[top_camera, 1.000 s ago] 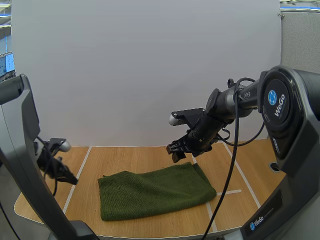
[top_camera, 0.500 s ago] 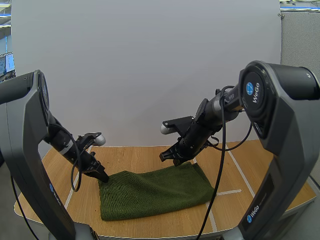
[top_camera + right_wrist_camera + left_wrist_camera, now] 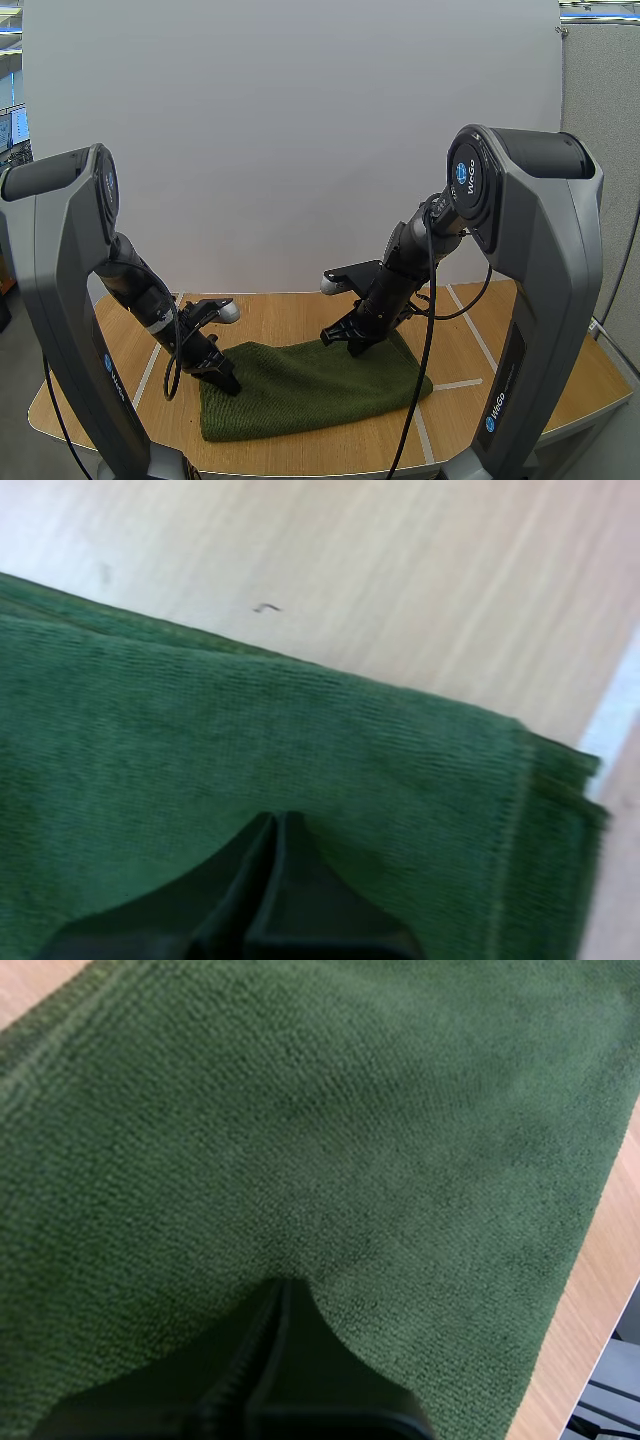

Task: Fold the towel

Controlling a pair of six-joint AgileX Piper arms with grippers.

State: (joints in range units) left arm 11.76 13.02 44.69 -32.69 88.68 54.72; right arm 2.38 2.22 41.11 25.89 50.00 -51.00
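A dark green towel [image 3: 320,390] lies folded in a long rectangle on the wooden table [image 3: 290,312]. My left gripper [image 3: 226,384] is shut, its tip pressed down on the towel's left end. In the left wrist view the fingers lie together as one dark wedge [image 3: 280,1292] resting on the towel [image 3: 400,1150], with nothing pinched. My right gripper [image 3: 354,348] is shut too, its tip on the towel's far edge toward the right. The right wrist view has that wedge [image 3: 275,822] on the towel [image 3: 150,730], close to a layered corner [image 3: 560,780].
White tape lines [image 3: 458,384] cross the tabletop on both sides of the towel. Bare wood [image 3: 400,570] lies beyond the towel's far edge. The table's front edge [image 3: 300,470] runs just below the towel.
Both arms have swung in and down onto the towel. The left came from the table's left edge. The right gripper, open above the towel a second ago, has shut.
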